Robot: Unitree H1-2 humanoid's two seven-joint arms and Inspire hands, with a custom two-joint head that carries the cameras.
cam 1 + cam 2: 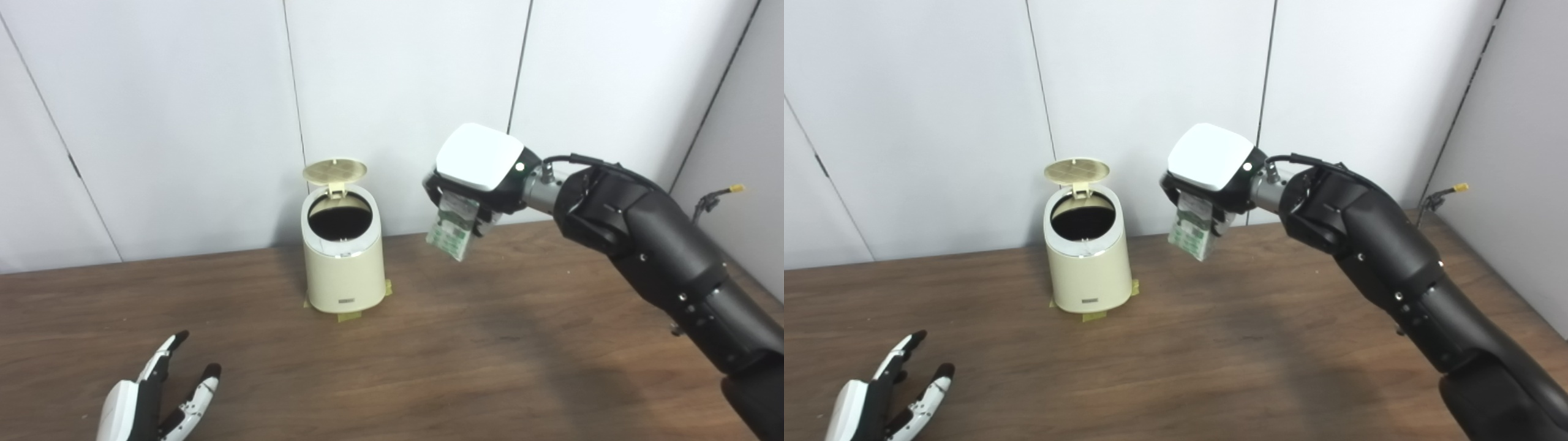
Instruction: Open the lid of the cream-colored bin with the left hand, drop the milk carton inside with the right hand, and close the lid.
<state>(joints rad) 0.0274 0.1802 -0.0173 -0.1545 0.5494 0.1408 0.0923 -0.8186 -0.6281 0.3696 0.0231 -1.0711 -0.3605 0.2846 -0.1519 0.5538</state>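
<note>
Right eye view: right hand (1206, 177) fingers clasp milk carton (1190, 233).

Bright, even light falls from overhead — the white panels (398, 92) behind the right hand (478, 162) look almost washed out, and that hand's white back glares without detail. A broad, soft shadow spreads on the table (429, 380) below the right hand and arm. The bin (344, 257), left of that hand, has a black, unreadable mouth. The left hand (153, 401) sits slightly soft at the frame's corner — otherwise focus holds.
</note>
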